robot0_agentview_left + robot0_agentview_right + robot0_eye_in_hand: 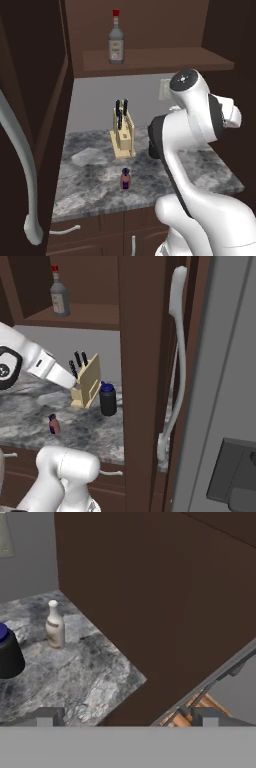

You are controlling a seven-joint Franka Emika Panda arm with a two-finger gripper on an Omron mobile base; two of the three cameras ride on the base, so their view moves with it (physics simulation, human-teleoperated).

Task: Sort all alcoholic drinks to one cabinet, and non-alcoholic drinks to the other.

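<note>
A clear glass bottle with a red cap (116,42) (59,293) stands on the plank shelf of the open wall cabinet (160,61). The cabinet's door (20,75) swings out at the left with a long curved grey handle (25,170). In the hand view, a cream-white slim-necked bottle (55,626) stands on the counter next to a dark brown panel. The black bottle with a blue lid (7,652) (107,398) stands to its left. The small red bottle (125,179) (53,424) stands near the counter's front edge. My gripper (127,719) is open and empty, some way from the cream bottle. The other cabinet is out of view.
A wooden knife block (123,132) (86,383) stands mid-counter by the grey wall. A tall brown door with a curved grey handle (176,356) stands open in front of the counter. Drawers with small handles (65,230) lie under the marble counter (90,190).
</note>
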